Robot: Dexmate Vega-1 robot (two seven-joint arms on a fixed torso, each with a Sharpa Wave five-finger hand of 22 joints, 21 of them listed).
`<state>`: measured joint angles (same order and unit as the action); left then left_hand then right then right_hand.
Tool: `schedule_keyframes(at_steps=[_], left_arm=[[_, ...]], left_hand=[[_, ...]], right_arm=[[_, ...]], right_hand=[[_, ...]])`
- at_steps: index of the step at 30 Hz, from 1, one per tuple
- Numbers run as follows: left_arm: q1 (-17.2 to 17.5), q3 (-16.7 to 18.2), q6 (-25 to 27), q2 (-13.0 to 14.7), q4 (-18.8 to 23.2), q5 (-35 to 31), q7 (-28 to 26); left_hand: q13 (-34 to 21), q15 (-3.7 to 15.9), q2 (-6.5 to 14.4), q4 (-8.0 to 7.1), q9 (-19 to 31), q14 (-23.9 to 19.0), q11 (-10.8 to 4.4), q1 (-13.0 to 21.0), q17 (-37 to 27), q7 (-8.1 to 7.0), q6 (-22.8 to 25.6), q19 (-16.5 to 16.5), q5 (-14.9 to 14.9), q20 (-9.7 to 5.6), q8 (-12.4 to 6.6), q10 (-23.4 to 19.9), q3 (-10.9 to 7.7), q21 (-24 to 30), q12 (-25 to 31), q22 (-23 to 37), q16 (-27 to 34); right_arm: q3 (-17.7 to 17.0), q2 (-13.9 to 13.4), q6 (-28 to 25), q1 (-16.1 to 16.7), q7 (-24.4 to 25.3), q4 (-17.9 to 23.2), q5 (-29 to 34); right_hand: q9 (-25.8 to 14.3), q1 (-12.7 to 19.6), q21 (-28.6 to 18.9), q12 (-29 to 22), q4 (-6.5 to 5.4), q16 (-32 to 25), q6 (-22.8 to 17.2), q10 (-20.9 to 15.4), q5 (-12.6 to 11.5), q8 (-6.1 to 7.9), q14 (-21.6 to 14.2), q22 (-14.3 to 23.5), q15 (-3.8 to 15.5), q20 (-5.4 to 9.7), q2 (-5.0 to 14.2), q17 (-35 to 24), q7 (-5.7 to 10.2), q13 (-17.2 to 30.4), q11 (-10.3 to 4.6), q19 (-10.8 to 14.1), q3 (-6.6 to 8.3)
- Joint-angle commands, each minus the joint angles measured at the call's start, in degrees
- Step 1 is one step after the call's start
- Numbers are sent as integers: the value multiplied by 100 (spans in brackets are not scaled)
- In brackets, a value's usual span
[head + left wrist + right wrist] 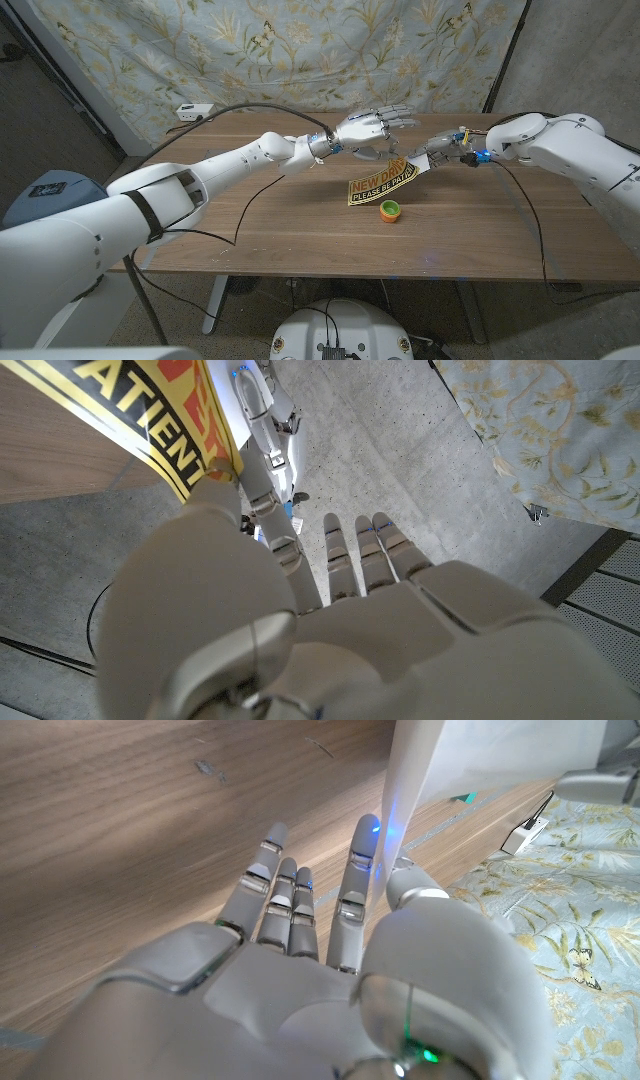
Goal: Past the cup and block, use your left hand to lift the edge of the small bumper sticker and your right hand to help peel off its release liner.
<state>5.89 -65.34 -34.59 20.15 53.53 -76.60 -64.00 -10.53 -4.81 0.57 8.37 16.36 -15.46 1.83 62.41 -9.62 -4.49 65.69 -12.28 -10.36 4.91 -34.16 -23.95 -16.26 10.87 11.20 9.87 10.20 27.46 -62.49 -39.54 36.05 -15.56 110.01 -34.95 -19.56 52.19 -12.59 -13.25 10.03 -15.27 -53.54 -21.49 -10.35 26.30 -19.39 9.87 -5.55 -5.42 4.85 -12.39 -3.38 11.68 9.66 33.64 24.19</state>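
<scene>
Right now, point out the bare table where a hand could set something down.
Bare wood lies at the table's front left, below the left arm, and front right, below the right hand. It is crowded mid-table: the left hand, the bumper sticker and the small orange-and-green cup cluster there.

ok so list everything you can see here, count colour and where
bumper sticker: one, yellow and black with red lettering, lifted off the middle of the table at its far end, near end low by the cup
release liner: one, white sheet, pinched in the right hand
cup: one, small, orange with a green inside, on the table just in front of the sticker
table: one, brown wood, centre of the head view
white box: one, far left corner of the table
cloth backdrop: one, pale floral, behind the table
cables: black, trailing over the table from both arms
left hand: one, silver, raised over the far table, fingers spread
right hand: one, silver, at the sticker's far end
</scene>
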Motion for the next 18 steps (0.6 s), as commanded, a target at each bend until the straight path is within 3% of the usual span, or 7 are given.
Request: schedule_keyframes(at_steps=[1, 18], left_arm=[[24, -6, 18, 140, 152, 60, 0], [41, -46, 85, 210, 260, 118, 0]], left_hand=[[-15, 9, 6, 2, 26, -70, -20, -63, -11, -22, 17, -28, 3, -39, -46, -39, 24, 29, 36, 9, 24], [-16, 21, 6, 3, 27, -86, -22, -68, -11, -26, 6, -38, 3, -53, -56, -54, 25, 31, 35, 10, 25]], right_arm=[[23, -42, -33, -64, -35, -8, 81], [-37, -77, -32, -1, -15, 40, 45]], right_hand=[[-31, 107, -10, 9, 31, -35, -97, -74, 5, 63, -88, 18, -1, 31, 9, -19, 3, 22, -33, 70, 38], [-74, 266, -5, 10, 14, -72, -289, -189, 1, 180, -165, 19, 88, 109, 36, -42, 3, 21, -107, 126, 58]])
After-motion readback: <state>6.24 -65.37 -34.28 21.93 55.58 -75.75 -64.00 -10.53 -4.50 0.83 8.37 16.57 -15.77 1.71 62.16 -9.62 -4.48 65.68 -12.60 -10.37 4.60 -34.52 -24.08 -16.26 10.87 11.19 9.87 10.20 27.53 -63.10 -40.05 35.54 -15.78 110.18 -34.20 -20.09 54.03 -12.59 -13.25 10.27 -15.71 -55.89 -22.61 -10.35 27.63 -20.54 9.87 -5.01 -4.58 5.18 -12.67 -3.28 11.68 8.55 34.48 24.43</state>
